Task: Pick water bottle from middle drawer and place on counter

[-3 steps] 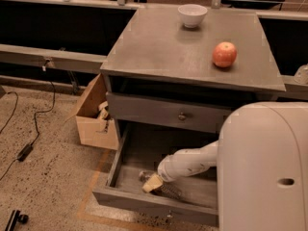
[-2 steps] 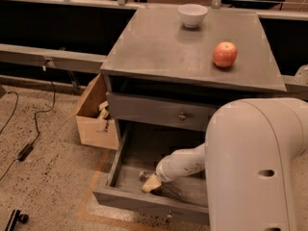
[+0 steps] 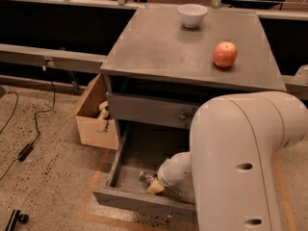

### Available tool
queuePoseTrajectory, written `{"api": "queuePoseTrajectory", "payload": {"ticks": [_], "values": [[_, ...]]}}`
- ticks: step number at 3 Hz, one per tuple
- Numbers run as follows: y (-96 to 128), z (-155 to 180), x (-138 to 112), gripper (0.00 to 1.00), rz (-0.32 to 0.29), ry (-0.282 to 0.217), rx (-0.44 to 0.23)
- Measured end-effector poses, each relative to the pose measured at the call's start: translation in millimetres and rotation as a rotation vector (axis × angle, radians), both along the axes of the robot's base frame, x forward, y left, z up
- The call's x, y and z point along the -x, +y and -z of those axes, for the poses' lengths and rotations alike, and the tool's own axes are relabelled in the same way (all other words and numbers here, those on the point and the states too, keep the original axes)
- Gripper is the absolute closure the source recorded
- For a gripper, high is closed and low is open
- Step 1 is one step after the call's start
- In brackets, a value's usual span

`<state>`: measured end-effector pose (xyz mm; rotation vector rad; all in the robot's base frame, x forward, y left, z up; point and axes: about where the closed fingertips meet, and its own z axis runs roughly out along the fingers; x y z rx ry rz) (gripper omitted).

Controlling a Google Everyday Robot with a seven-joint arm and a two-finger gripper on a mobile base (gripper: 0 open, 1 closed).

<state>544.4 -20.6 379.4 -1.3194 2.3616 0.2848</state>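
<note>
The arm's white housing [image 3: 250, 158] is where you see the biggest change. It now bulges further left across the lower right of the view than a second ago, and it hides the right half of the open drawer. The wrist under it sits almost where it was. Read that as the elbow folding while the hand settles over its target, not as a lift, so the pick is not yet made.

The counter [image 3: 159, 47] gives you broad bare room across its left and front. Aim the placing there and stay off the front lip.

The middle drawer [image 3: 130, 196] stands pulled well out past that lip. Its front panel and left wall are the edges to clear on the way up. The closed upper drawer [image 3: 144, 109] and its knob hang just behind that path.

A cardboard box [image 3: 94, 124] sits just beside the cabinet's left, out of your way. The apple [image 3: 225, 54] rests toward the counter's right and the white bowl [image 3: 192, 14] at the back.

The gripper [image 3: 155, 186] is low inside the drawer near its front panel. You cannot tell whether it is spread or closed on anything.

The water bottle [image 3: 169, 192] lies on the drawer floor right beneath it, mostly covered.
</note>
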Motion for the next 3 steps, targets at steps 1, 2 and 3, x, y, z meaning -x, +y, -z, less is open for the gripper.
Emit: {"api": "queuePoseTrajectory", "payload": {"ticks": [1,2,3], "values": [[-4.8,4.6,10.4,0.1,-0.028,0.0,0.029],[-8.2,6.0,16.8,0.36,-0.049,-0.001,0.047],[-9.7,5.9,19.6,0.59,-0.058,0.003,0.05]]}}
